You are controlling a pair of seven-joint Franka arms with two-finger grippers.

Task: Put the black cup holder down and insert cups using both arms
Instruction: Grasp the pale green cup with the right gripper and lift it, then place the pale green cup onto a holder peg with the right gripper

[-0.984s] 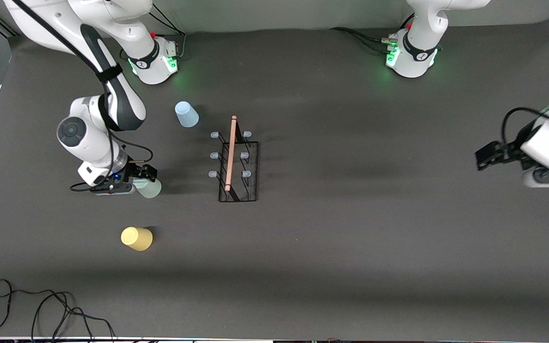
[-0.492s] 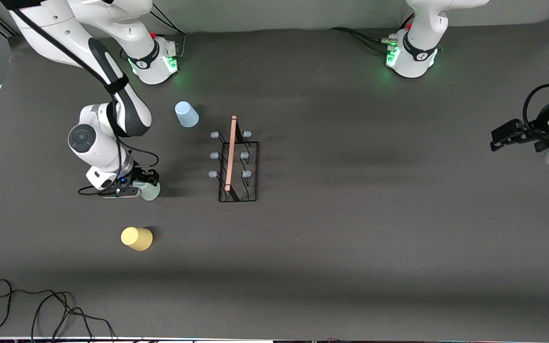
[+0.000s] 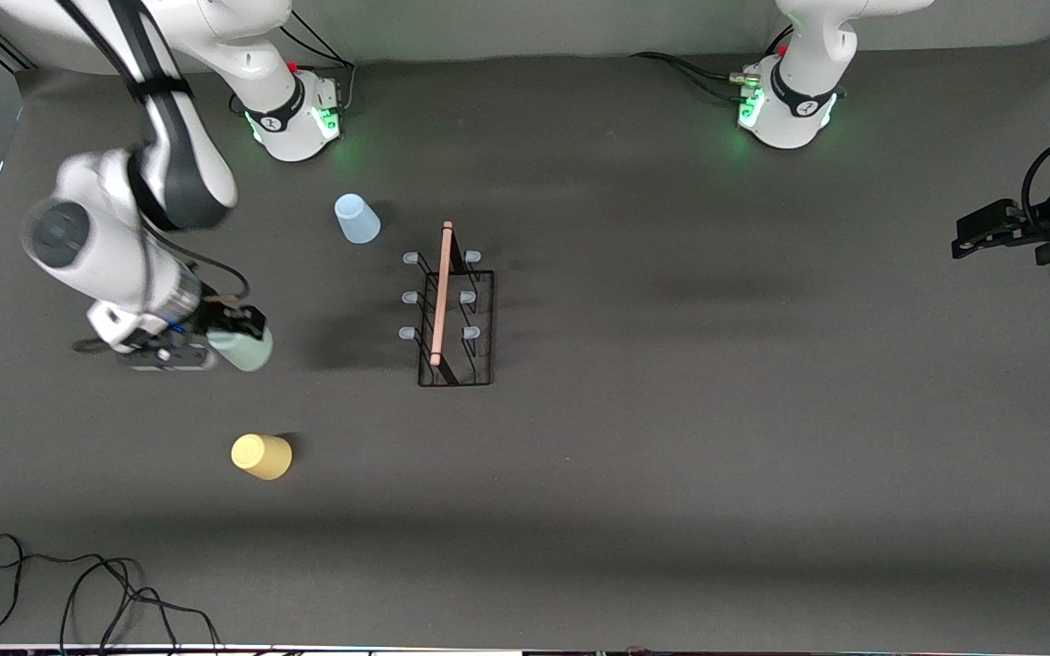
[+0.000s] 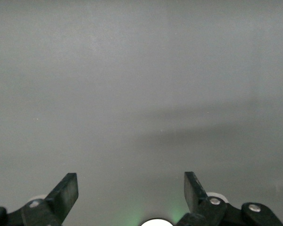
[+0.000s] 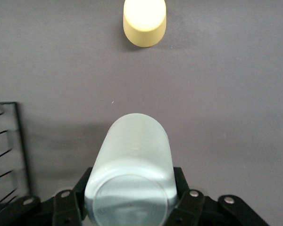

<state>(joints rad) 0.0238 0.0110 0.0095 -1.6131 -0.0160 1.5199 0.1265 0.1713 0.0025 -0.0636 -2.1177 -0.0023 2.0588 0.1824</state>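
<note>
Rack (image 3: 452, 314) stands placed, prongs bare. Right gripper (image 3: 238, 335) clamps the green cup (image 3: 242, 350) beside it; yellow cup (image 3: 262, 456) and blue cup (image 3: 356, 219) wait. Left gripper (image 3: 990, 228) idles open, well away from the rack.

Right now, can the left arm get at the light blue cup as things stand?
Probably not easily. The left gripper, open and empty, hangs at the table's edge at its own end, while the light blue cup stands near the right arm's base, past the black cup holder.

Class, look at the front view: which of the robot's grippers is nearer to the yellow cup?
Right. The right gripper, shut on the pale green cup, is up beside the yellow cup. The left gripper waits open over the left arm's end of the table.
</note>
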